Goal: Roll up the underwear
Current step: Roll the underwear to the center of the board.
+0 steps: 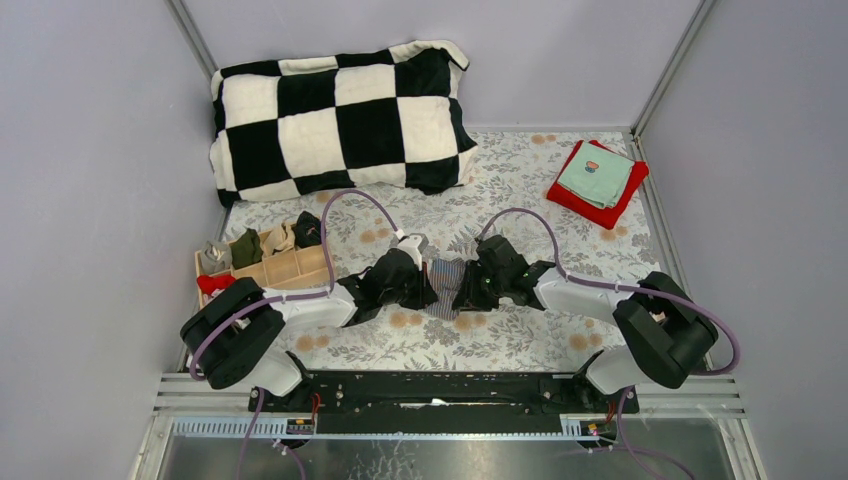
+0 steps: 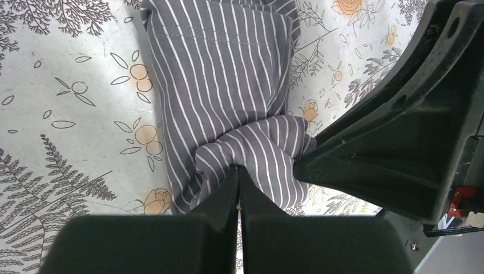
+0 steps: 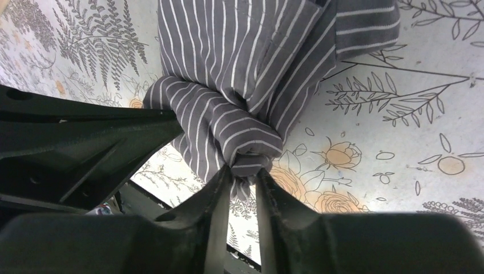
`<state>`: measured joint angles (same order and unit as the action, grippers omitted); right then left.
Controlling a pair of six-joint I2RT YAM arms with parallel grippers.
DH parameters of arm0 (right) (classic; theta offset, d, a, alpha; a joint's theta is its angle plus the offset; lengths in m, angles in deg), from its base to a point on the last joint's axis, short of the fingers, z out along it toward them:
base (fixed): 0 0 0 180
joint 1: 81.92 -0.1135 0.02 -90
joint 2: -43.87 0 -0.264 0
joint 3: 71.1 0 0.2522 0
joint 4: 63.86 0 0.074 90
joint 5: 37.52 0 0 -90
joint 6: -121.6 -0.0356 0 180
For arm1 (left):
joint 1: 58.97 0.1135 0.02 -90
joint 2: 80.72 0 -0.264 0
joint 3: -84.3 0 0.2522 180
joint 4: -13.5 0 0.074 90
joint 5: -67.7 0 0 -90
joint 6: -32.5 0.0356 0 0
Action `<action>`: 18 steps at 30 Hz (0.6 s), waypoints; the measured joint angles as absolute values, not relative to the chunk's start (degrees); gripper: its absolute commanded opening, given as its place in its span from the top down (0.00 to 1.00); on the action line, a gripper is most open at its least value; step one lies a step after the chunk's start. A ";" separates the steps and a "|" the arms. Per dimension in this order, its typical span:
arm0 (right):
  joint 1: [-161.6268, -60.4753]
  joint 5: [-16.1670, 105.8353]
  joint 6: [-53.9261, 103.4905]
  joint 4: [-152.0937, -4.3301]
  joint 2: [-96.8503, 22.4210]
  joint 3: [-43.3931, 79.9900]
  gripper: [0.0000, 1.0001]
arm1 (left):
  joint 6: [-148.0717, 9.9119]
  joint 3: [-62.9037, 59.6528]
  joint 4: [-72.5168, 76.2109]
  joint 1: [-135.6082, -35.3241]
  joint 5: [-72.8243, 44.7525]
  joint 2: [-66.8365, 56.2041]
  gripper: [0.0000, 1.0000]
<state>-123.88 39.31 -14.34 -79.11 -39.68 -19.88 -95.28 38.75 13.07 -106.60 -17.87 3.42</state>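
Seeing my left gripper [image 2: 237, 178] and right gripper [image 3: 244, 174] each pinched nearly closed on bunched grey shorts [image 2: 222, 74], mid-frame.

The underwear [image 1: 446, 283] is lying in the middle of the table [image 1: 520, 335], between the two grippers. The left gripper [image 1: 430, 296] is pinching it from the left, and the right gripper [image 1: 463, 296] from the right. A pillow [image 1: 340, 120] is sitting behind them, at the far left. A box [image 1: 300, 268] is sitting at the left edge, holding small clothes [image 1: 262, 243]. Two folded cloths [image 1: 598, 180] are lying stacked in the far right corner.
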 measured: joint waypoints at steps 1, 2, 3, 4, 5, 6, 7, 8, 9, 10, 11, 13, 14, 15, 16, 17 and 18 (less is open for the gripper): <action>-123.88 39.35 -14.05 -79.14 -39.79 -19.82 0.78 | -95.28 38.75 13.07 -106.60 -17.87 3.42 1.00; -123.88 39.37 -13.85 -79.22 -39.86 -19.77 0.79 | -95.28 38.75 13.04 -106.60 -17.87 3.42 1.00; -123.88 39.42 -13.61 -79.38 -39.88 -19.69 0.82 | -95.28 38.75 13.04 -106.60 -17.87 3.39 1.00; -123.88 39.48 -13.50 -79.46 -39.88 -19.67 0.86 | -95.28 38.75 12.98 -106.60 -17.87 3.35 1.00; -123.88 39.52 -13.26 -79.49 -39.88 -19.67 0.89 | -95.28 38.75 12.89 -106.60 -17.87 3.26 1.00; -123.88 39.55 -13.16 -79.53 -39.88 -19.67 0.91 | -95.28 38.75 12.72 -106.60 -17.87 3.11 1.00; -123.88 39.55 -13.00 -79.53 -39.88 -19.67 0.93 | -95.28 38.75 12.56 -106.60 -17.87 2.98 1.00; -123.88 39.55 -12.81 -79.53 -39.88 -19.67 0.94 | -95.28 38.75 12.34 -106.60 -17.89 2.87 1.00; -123.88 39.52 -12.72 -79.51 -39.88 -19.67 0.95 | -95.28 38.69 12.08 -106.60 -17.89 2.72 1.00; -123.88 39.46 -12.61 -79.44 -39.88 -19.69 0.96 | -95.28 38.53 11.54 -106.60 -17.94 2.52 1.00; -123.88 39.44 -12.52 -79.40 -39.88 -19.69 0.97 | -95.26 38.36 10.95 -106.60 -18.07 2.26 1.00; -123.88 39.35 -12.32 -79.29 -39.88 -19.69 0.98 | -95.26 37.77 8.96 -106.60 -18.42 1.51 1.00; -123.88 39.35 -12.22 -79.20 -39.88 -19.69 0.98 | -95.26 37.55 8.28 -106.60 -18.61 1.08 1.00; -123.88 39.33 -12.13 -79.07 -39.88 -19.69 0.99 | -95.26 37.33 7.40 -106.60 -18.83 0.55 1.00; -123.88 39.31 -12.04 -78.96 -39.94 -19.69 0.99 | -95.24 37.09 6.31 -106.60 -19.12 -0.12 1.00; -123.88 39.31 -11.93 -78.92 -40.01 -19.69 0.99 | -95.21 36.94 5.57 -106.60 -19.34 -0.76 1.00; -123.88 39.31 -11.89 -78.83 -40.18 -19.69 0.99 | -95.21 36.79 4.98 -106.60 -19.60 -1.37 1.00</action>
<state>-123.88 39.31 -11.89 -78.83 -40.18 -19.69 -95.21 36.79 4.98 -106.60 -19.60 -1.37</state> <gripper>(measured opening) 0.084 0.000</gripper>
